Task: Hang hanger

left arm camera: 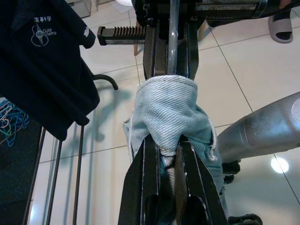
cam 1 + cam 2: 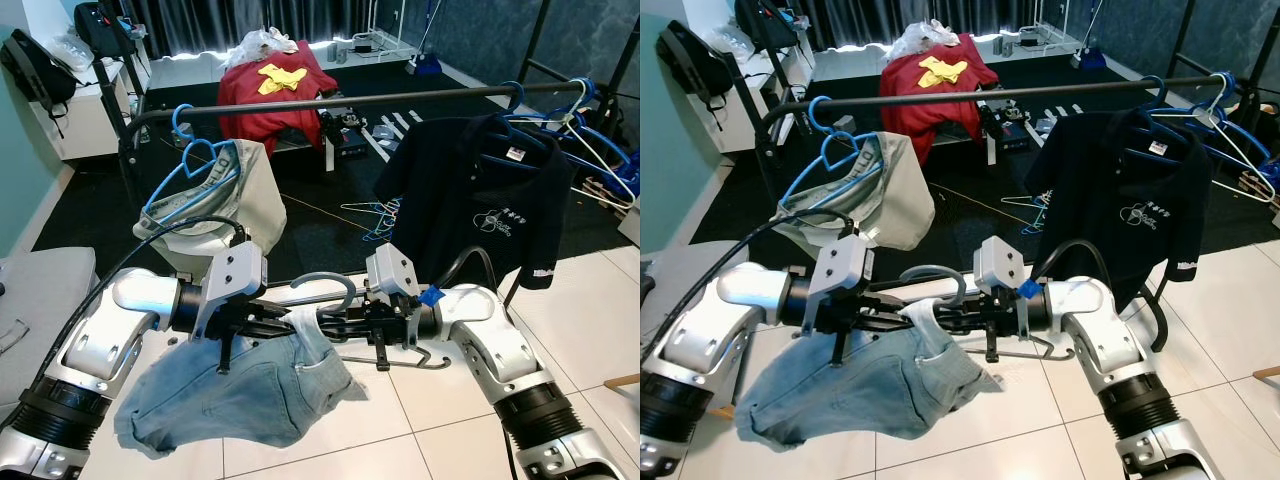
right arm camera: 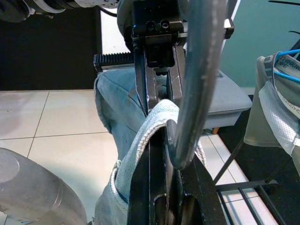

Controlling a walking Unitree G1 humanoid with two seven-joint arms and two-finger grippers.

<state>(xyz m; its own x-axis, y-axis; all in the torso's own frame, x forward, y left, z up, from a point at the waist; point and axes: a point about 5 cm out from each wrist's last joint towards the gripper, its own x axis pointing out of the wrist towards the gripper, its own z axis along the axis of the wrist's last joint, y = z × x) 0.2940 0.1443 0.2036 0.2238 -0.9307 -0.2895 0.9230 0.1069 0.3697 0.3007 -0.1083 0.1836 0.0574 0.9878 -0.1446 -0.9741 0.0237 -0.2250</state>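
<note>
Both end effectors—left (image 2: 283,322), right (image 2: 335,322)—clamp the grey hanger (image 2: 322,285), its bar partly hidden by denim shorts (image 2: 235,390).

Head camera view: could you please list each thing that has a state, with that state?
Grey hanger: held level between both tools, off the rail.
Denim shorts: draped on that hanger, hanging down.
Left tool: shut on shorts and hanger.
Right tool: shut on the hanger.
Rail: carries the black shirt and grey garment, both hung.
</note>
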